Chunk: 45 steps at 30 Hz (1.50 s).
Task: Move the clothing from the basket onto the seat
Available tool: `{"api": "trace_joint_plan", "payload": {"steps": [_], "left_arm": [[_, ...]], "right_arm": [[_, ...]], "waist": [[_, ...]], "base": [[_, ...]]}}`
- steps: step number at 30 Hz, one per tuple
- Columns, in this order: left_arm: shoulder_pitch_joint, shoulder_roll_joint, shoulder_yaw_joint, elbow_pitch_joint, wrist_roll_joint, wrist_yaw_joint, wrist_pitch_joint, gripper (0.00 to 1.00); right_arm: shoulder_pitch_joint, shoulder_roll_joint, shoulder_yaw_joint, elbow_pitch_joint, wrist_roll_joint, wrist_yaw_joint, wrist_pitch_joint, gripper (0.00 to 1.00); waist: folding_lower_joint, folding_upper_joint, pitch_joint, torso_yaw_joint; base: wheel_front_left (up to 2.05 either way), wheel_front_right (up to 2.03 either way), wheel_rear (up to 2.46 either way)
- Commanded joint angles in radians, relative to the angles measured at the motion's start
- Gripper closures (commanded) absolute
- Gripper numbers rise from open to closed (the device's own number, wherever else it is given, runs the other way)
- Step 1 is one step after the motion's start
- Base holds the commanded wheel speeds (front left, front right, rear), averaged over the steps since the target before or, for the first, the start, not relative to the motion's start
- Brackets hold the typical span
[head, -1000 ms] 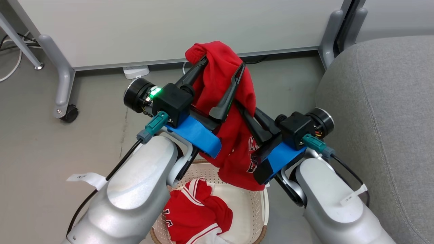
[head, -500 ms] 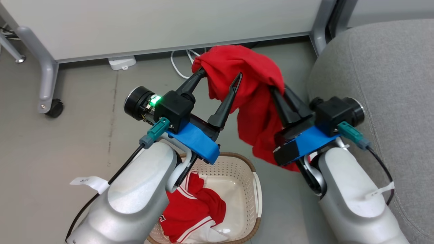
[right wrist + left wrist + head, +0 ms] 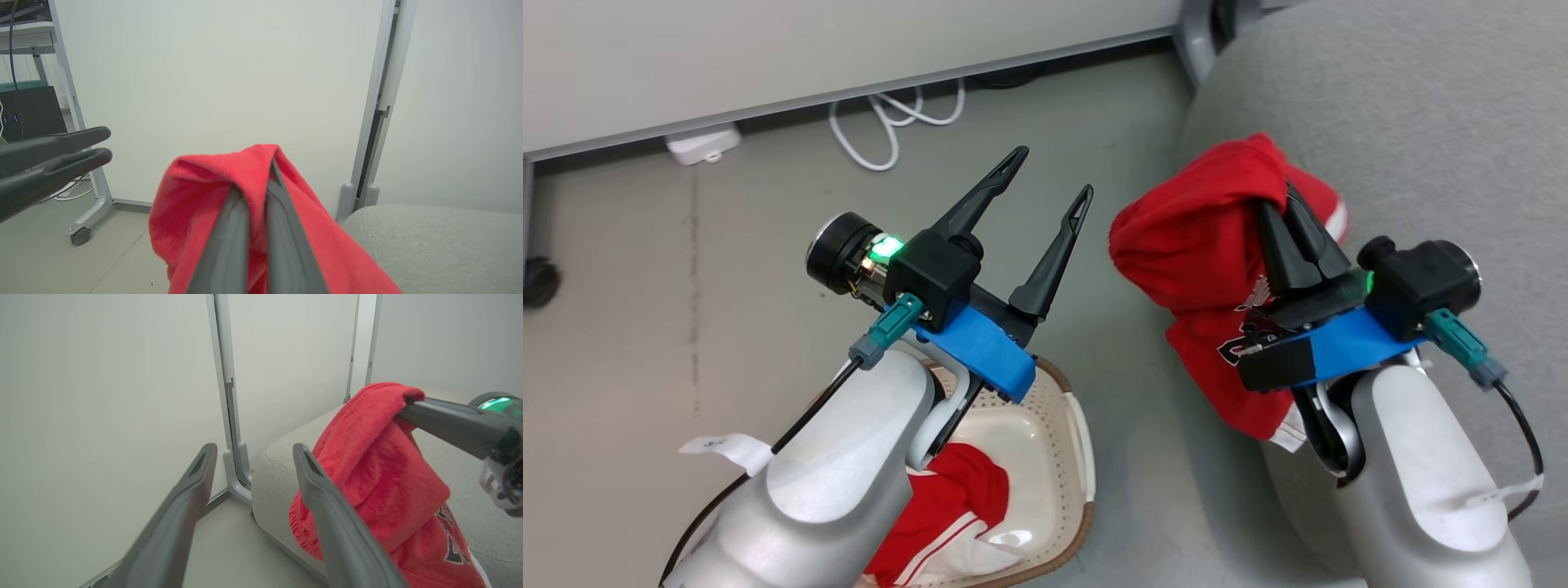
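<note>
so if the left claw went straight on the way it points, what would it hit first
probably the grey post of the white panel, beside the sofa corner; nothing nearer shows, though depth is unclear

Bright, even light falls from overhead, leaving only faint, soft-edged shadows on the floor (image 3: 629,269). The silver forearm (image 3: 841,465) carries a broad, dull sheen. Close to the wrist lenses the fingers (image 3: 175,522) blur, and the partition posts (image 3: 224,375) splay apart toward the top.
</note>
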<state>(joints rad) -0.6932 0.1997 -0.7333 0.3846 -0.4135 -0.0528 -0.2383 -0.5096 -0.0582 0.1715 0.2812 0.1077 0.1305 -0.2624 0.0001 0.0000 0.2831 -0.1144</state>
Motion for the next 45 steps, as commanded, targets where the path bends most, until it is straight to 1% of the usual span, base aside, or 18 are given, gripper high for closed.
{"api": "trace_joint_plan", "payload": {"steps": [1, 13, 17, 21, 27, 32, 37, 41, 45], "left_arm": [[-0.001, 0.005, -0.004, -0.006, 0.003, 0.002, 0.0, 0.0], [0.01, 0.015, -0.039, -0.025, 0.016, -0.007, -0.002, 0.0], [0.009, 0.011, -0.052, -0.024, 0.019, -0.009, 0.001, 0.0], [0.01, 0.006, -0.065, -0.02, 0.017, -0.013, 0.001, 0.0], [0.013, 0.003, -0.074, -0.016, 0.013, -0.013, -0.001, 0.0], [0.0, 0.005, -0.078, -0.024, 0.016, -0.007, -0.001, 0.0], [-0.027, 0.017, -0.075, -0.039, 0.027, 0.0, 0.005, 0.0], [-0.06, 0.028, -0.07, -0.064, 0.039, 0.008, 0.015, 0.0], [-0.105, 0.036, -0.073, -0.096, 0.058, 0.009, 0.027, 0.0]], "right_arm": [[0.015, -0.005, -0.008, -0.011, -0.001, 0.001, -0.004, 1.0], [0.118, 0.005, -0.063, -0.093, 0.014, 0.001, -0.004, 1.0], [0.155, 0.007, -0.077, -0.108, 0.016, 0.001, -0.004, 1.0], [0.186, 0.008, -0.089, -0.12, 0.015, 0.001, -0.004, 1.0], [0.213, 0.009, -0.102, -0.137, 0.016, 0.001, -0.004, 1.0], [0.18, 0.009, -0.113, -0.166, 0.027, 0.001, -0.004, 1.0], [0.099, 0.008, -0.139, -0.196, 0.013, 0.001, -0.004, 1.0], [-0.001, 0.006, -0.195, -0.229, -0.001, 0.001, -0.004, 1.0], [-0.117, -0.028, -0.271, -0.252, -0.009, 0.001, -0.004, 1.0]], "waist": [[-0.0001, 0.0, 0.01, -0.031], [-0.0001, 0.0, 0.004, -0.198], [-0.0001, 0.0, -0.001, -0.239], [-0.0001, 0.0, -0.008, -0.264], [-0.0001, 0.0, -0.013, -0.27], [-0.0001, 0.0, 0.0, -0.26], [-0.0001, 0.0, 0.038, -0.243], [-0.0001, 0.0, 0.099, -0.22], [-0.0001, 0.0, 0.18, -0.19]], "base": [[0.0, 0.0, 0.0], [0.0, 0.0, 0.0], [0.0, 0.0, 0.0], [0.0, 0.0, 0.0], [0.0, 0.0, 0.0], [0.0, 0.0, 0.0], [0.0, 0.0, 0.0], [0.0, 0.0, 0.0], [0.0, 0.0, 0.0]]}}
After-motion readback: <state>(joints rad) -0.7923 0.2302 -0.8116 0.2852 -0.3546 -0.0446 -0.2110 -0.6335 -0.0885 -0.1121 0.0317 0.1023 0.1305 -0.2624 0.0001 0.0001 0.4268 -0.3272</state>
